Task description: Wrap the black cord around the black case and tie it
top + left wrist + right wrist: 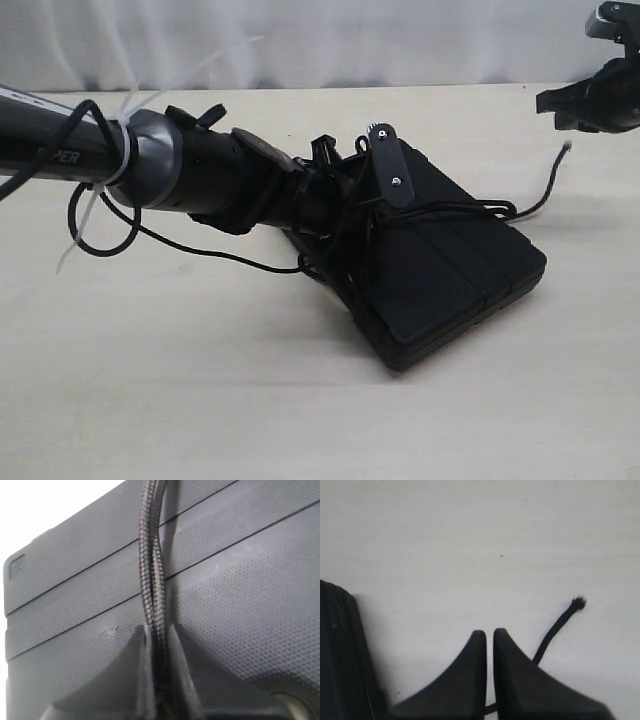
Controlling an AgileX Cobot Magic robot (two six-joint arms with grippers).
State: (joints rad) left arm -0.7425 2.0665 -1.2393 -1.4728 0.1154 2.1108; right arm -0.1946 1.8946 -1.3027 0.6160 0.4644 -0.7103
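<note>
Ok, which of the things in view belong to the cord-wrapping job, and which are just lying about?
Part of the job:
black cord, pinched between the jaws of the left gripper
black case
right gripper, shut

Just there:
robot cable
white zip tie
table

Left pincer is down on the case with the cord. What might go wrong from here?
1. The left pincer is shut on two strands of the black cord right against the black case; a pull may drag or tip the case.
2. The cord's free end lies loose on the table, and the right pincer is shut near it without gripping it, so the wrap may slacken.
</note>
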